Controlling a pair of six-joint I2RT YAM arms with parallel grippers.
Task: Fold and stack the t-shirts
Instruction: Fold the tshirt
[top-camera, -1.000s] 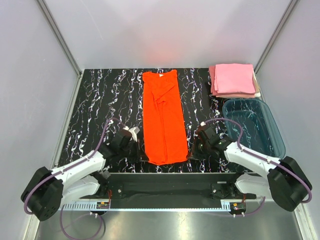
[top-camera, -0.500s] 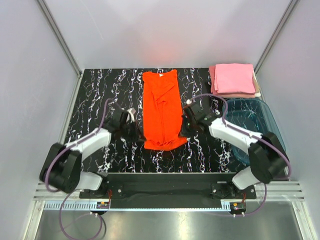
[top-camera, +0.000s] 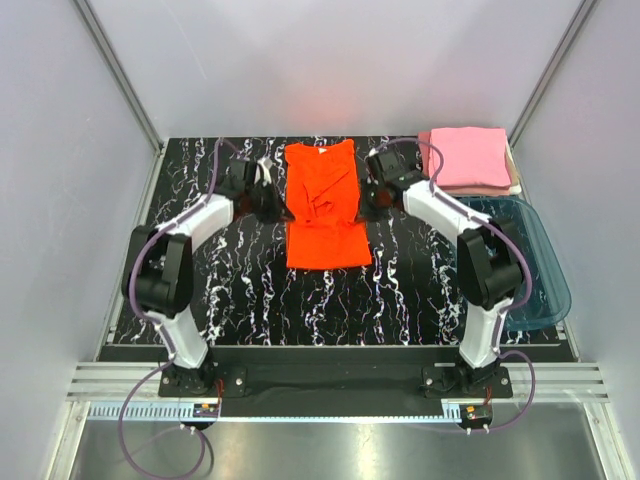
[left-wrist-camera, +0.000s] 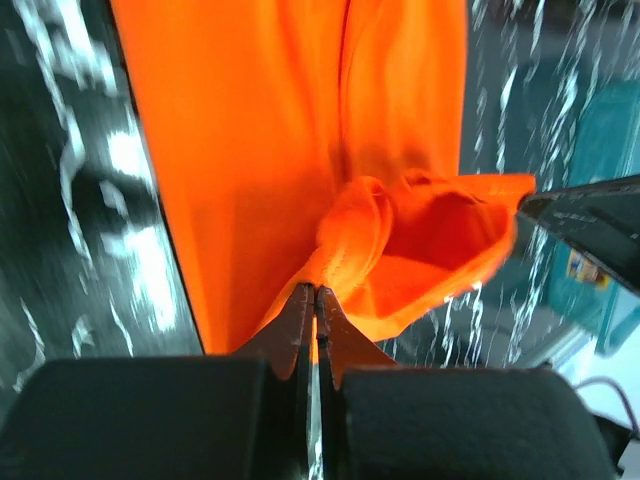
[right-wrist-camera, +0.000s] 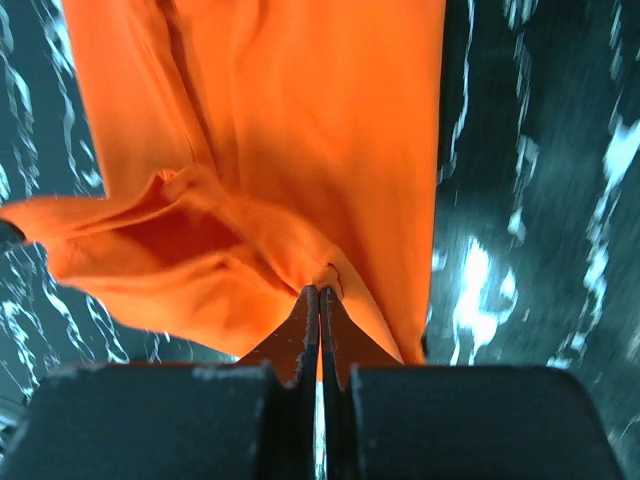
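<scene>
A bright orange-red t-shirt (top-camera: 322, 205) lies lengthwise in the middle of the black marbled table, its near end doubled back over itself toward the far side. My left gripper (top-camera: 277, 212) is shut on the shirt's lifted left corner, which bunches at the tips in the left wrist view (left-wrist-camera: 340, 262). My right gripper (top-camera: 368, 208) is shut on the right corner, seen gathered at the tips in the right wrist view (right-wrist-camera: 325, 270). Both arms reach far across the table. A stack of folded light pink t-shirts (top-camera: 467, 158) rests at the far right corner.
A translucent teal plastic tub (top-camera: 515, 250) stands along the table's right side, just this side of the pink stack. Grey walls close the table (top-camera: 210, 290) in on the left, right and far sides.
Both grippers have carried the shirt's near hem from the front edge toward the far side, folding the shirt over itself; its visible length has shortened by about a third.
</scene>
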